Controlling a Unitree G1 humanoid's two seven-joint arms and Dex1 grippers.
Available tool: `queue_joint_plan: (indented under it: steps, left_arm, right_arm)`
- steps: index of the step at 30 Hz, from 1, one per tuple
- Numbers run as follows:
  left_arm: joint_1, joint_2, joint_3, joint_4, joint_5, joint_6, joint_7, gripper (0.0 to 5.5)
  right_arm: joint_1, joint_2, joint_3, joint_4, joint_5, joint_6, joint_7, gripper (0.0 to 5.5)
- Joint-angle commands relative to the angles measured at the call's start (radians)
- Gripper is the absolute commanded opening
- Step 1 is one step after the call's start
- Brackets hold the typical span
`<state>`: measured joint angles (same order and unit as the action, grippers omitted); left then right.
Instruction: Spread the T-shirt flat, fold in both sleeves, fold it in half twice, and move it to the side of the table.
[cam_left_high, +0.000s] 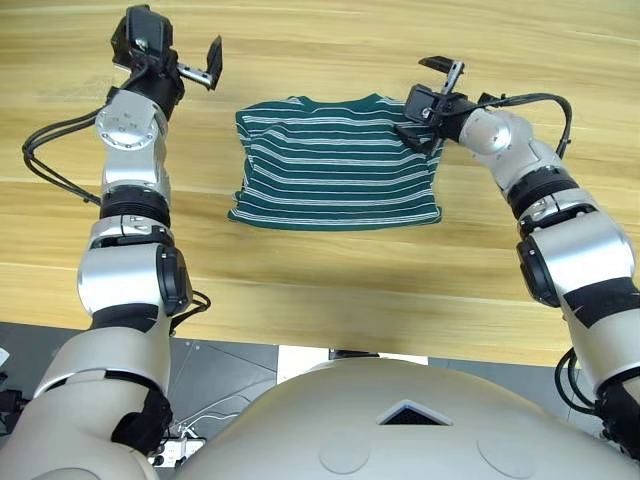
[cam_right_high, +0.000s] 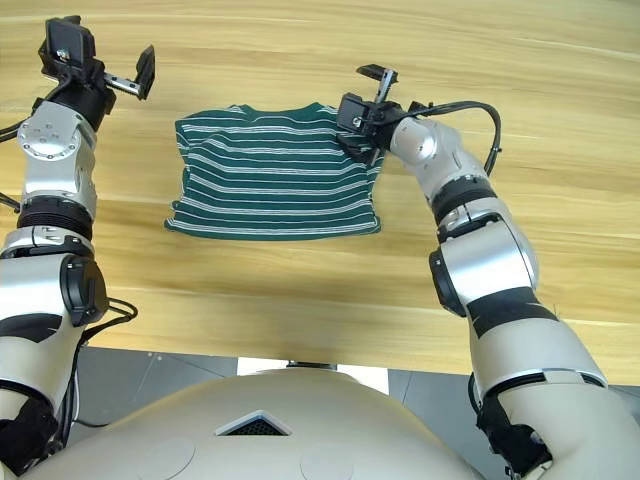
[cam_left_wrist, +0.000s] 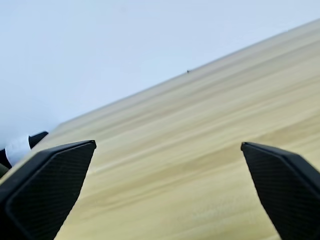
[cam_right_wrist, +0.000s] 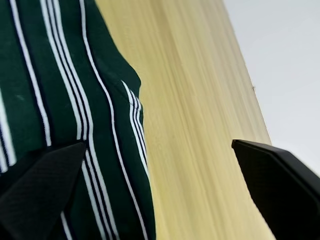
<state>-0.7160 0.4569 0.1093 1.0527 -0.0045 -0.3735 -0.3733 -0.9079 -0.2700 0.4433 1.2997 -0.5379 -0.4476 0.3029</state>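
Hovering over the wooden table (cam_left_high: 400, 270), well left of the T-shirt (cam_left_high: 335, 160), the left gripper (cam_left_high: 180, 62) is spread wide, holding nothing. The green striped T-shirt lies flat mid-table, sleeves folded in. At its right shoulder corner, the right gripper (cam_left_high: 432, 100) gapes wide too, also gripping nothing.

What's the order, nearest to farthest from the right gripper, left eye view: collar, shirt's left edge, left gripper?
1. Collar, top middle, just left of the right gripper.
2. Shirt's left edge, farther left.
3. Left gripper, past that edge, far left.
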Motion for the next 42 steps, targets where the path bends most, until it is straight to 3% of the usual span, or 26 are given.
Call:
queue_joint_plan:
  steps: [1, 6, 8, 10, 12, 15, 17, 23, 31, 35, 39, 42]
  left_arm:
    - [0.038, -0.007, -0.005, -0.08, -0.011, 0.009, -0.024, 5.38]
    - [0.124, -0.011, -0.003, -0.232, -0.02, 0.035, -0.042, 5.38]
    - [0.181, -0.017, 0.0, -0.346, -0.029, 0.049, -0.041, 5.38]
    - [0.237, -0.028, -0.01, -0.469, -0.033, 0.077, -0.04, 5.38]
    - [0.276, -0.044, -0.023, -0.57, -0.034, 0.112, -0.031, 5.38]
    - [0.321, -0.068, -0.041, -0.701, -0.037, 0.154, -0.027, 5.38]
    - [0.339, -0.081, -0.055, -0.774, -0.034, 0.178, -0.027, 5.38]
    - [0.37, -0.093, -0.06, -0.919, -0.047, 0.243, -0.042, 5.38]
    - [0.422, -0.099, -0.079, -1.021, -0.041, 0.309, -0.039, 5.38]
    - [0.473, -0.068, -0.077, -1.073, -0.036, 0.31, -0.057, 5.38]
    - [0.709, 0.13, -0.093, -1.199, 0.122, 0.164, -0.154, 5.38]
    - [0.815, 0.265, -0.086, -1.253, 0.247, 0.029, -0.187, 5.38]
  right_arm:
    - [0.023, -0.08, 0.085, 0.049, -0.112, 0.074, -0.054, 5.39]
    - [0.048, -0.281, 0.132, 0.059, -0.173, 0.093, -0.136, 5.39]
    - [0.065, -0.355, 0.131, 0.033, -0.165, 0.031, -0.094, 5.39]
    - [0.14, -0.413, 0.11, -0.071, -0.092, -0.111, 0.08, 5.39]
    - [0.306, -0.487, 0.114, -0.353, 0.07, -0.211, 0.336, 5.39]
    - [0.542, -0.625, 0.184, -0.937, 0.37, -0.154, 0.591, 5.39]
    - [0.604, -0.667, 0.219, -1.187, 0.48, -0.093, 0.656, 5.39]
    - [0.711, -0.705, 0.25, -1.605, 0.683, 0.065, 0.764, 5.39]
    - [0.792, -0.679, 0.153, -1.677, 0.695, 0.162, 0.795, 5.39]
    - [0.81, -0.596, -0.002, -1.645, 0.823, 0.187, 0.701, 5.39]
    - [0.883, -0.535, -0.266, -1.459, 0.928, 0.11, 0.601, 5.39]
    - [0.866, -0.511, -0.396, -1.334, 0.924, 0.028, 0.585, 5.39]
